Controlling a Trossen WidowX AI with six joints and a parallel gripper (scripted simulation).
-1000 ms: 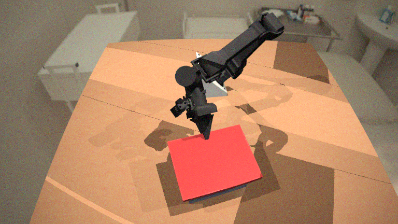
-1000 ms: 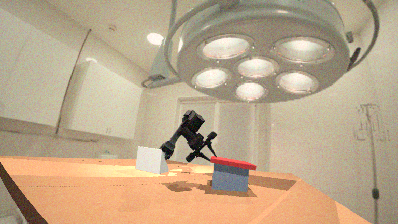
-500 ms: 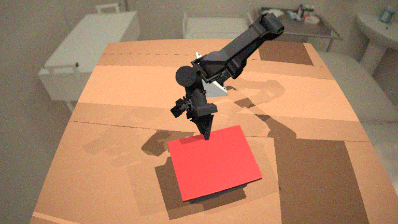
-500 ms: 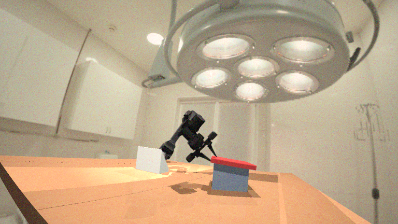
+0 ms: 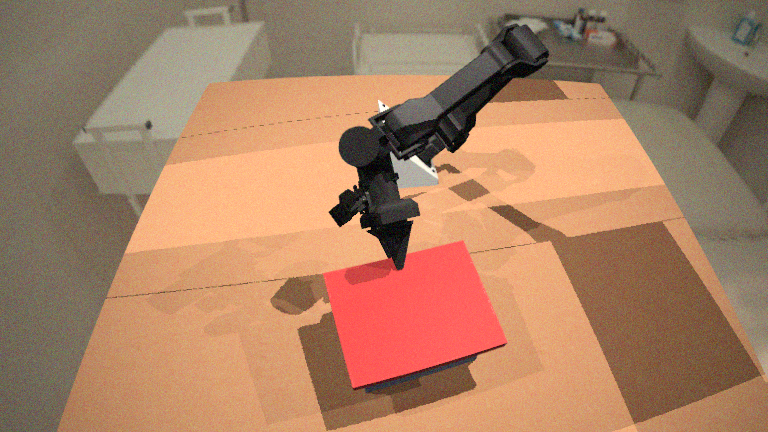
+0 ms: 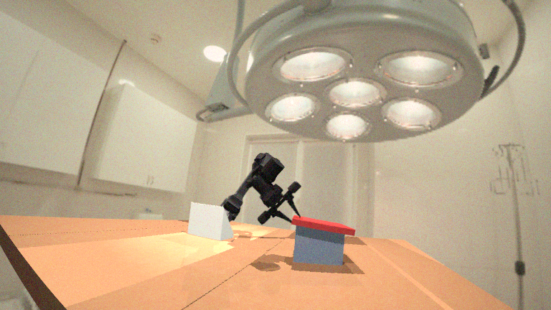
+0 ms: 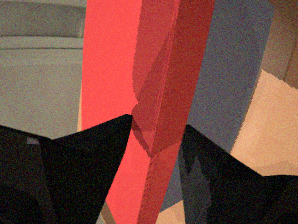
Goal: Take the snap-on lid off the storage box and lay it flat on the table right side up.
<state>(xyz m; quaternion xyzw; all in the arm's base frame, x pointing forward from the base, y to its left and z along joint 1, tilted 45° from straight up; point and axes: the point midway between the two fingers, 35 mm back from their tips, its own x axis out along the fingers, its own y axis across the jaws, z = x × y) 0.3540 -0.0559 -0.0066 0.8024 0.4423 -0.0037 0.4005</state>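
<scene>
The red lid (image 5: pixel 418 317) (image 6: pixel 323 224) (image 7: pixel 112 60) lies over the top of the blue storage box (image 6: pixel 318 250) (image 7: pixel 225 65) and overhangs its sides. In the exterior view it slopes, higher at the gripper's side; no clear gap shows between lid and box. My gripper (image 5: pixel 397 267) (image 6: pixel 295 219) (image 7: pixel 156 127) is shut on the lid's edge facing the arm, one finger on the top face and one under the overhang. The box stands on the table (image 5: pixel 187 214) (image 6: pixel 127 265). Most of the box is hidden under the lid in the top view.
A white wedge-shaped block (image 5: pixel 418 174) (image 6: pixel 209 221) stands by the arm's base, behind the gripper. Shadows of the arm and lid fall on the table around the box. A large surgical lamp (image 6: pixel 361 46) hangs in the room background.
</scene>
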